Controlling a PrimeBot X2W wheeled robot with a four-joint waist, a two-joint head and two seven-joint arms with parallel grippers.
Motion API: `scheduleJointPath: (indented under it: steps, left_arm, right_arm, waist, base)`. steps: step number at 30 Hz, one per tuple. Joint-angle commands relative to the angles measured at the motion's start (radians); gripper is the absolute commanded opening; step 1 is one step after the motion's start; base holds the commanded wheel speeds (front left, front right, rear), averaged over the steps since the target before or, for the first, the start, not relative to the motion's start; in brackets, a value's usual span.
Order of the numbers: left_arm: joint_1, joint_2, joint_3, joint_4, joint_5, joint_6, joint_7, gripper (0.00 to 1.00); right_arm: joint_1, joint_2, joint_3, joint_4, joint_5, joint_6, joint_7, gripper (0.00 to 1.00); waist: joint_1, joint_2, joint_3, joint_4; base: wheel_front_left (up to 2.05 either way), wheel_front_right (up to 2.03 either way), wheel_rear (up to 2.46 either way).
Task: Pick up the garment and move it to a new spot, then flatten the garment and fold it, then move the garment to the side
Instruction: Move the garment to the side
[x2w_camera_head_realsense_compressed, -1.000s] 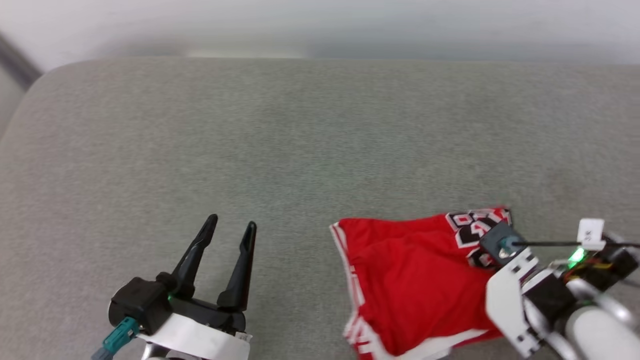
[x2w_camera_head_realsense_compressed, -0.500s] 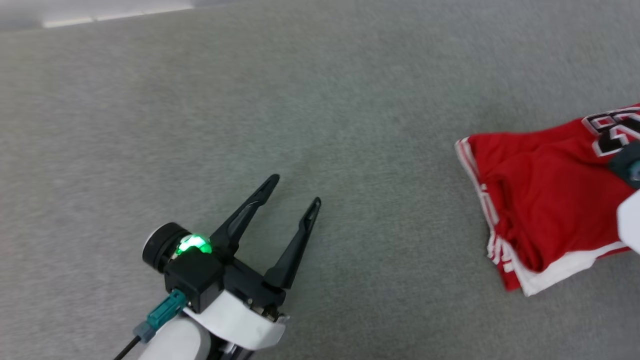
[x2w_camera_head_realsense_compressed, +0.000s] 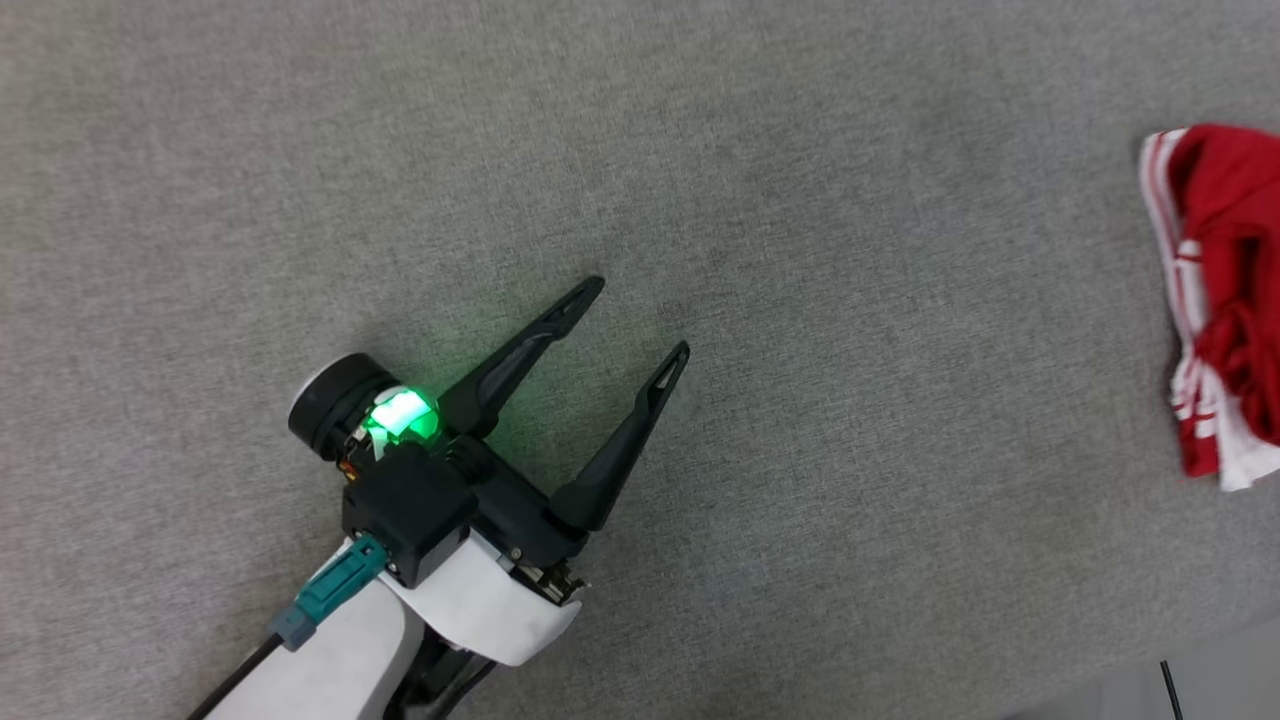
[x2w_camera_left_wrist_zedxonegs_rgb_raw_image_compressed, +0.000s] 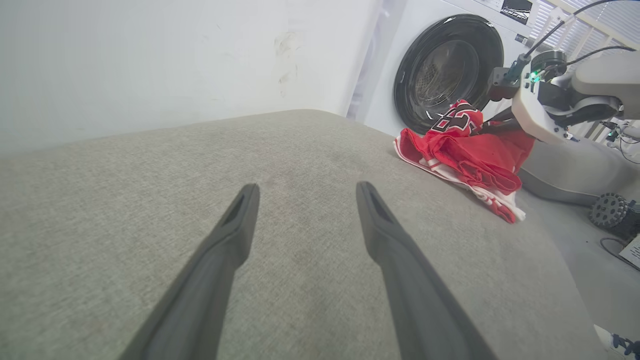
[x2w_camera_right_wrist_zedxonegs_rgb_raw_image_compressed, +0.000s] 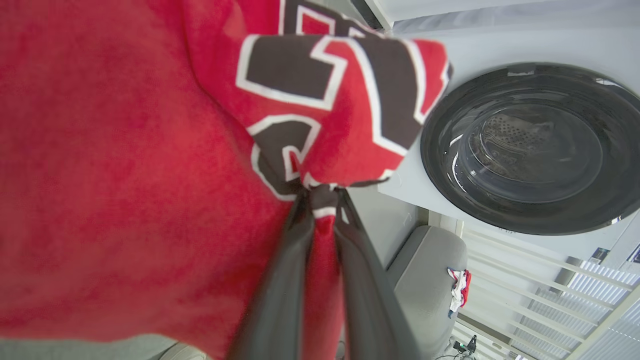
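Right wrist view: the right claw is nearly closed, its two fingers pinching a fold of the jersey right at the black, white-outlined print. You get blocky characters only in part; the crumpled cloth stops them reading as a word or number. Behind stands a washing machine; its small panel label is too small to read.

Head view: the left claw is spread wide with nothing in it, over the bare grey cushion. The jersey lies bunched at the cushion's right edge, striped trim toward the left claw, well apart from it.

Against one second ago: note that the whole head picture has shifted, so the camera moved. Then a pale wall ran along the top and the jersey sat lower centre-right. The left claw's spread is unchanged.
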Motion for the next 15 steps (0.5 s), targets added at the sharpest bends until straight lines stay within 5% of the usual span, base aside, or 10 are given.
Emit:
scheduleJointPath:
  steps: [1, 9, 10, 11, 15]
  left_arm:
    - [-0.023, 0.007, -0.006, -0.006, -0.002, -0.001, -0.002, 1.00]
    - [-0.058, 0.020, -0.024, -0.003, -0.020, -0.001, -0.002, 1.00]
    - [-0.057, 0.018, -0.026, -0.001, -0.022, -0.001, -0.002, 1.00]
    - [-0.054, 0.014, -0.025, 0.002, -0.023, -0.001, -0.002, 1.00]
    - [-0.034, -0.006, -0.007, 0.013, -0.031, -0.001, -0.002, 1.00]
  right_arm:
    - [-0.014, 0.014, -0.032, 0.030, -0.017, -0.002, -0.031, 0.00]
    - [-0.035, 0.060, -0.189, 0.171, -0.091, -0.002, -0.151, 0.00]
    - [-0.034, 0.070, -0.204, 0.182, -0.098, -0.002, -0.159, 0.16]
    - [-0.035, 0.079, -0.218, 0.189, -0.107, -0.002, -0.168, 1.00]
    - [-0.039, 0.105, -0.241, 0.187, -0.150, -0.002, -0.201, 1.00]
  waist:
    - [-0.0002, 0.0000, 0.032, -0.004]
    - [-0.0002, 0.0000, 0.052, 0.032]
    - [-0.0002, 0.0000, 0.048, 0.036]
    - [-0.0002, 0.0000, 0.043, 0.040]
    - [-0.0002, 0.0000, 0.005, 0.054]
  base:
    - [0.00, 0.00, 0.00]
    - [0.00, 0.00, 0.00]
    - [0.00, 0.00, 0.00]
    - [0.00, 0.00, 0.00]
    - [0.00, 0.00, 0.00]
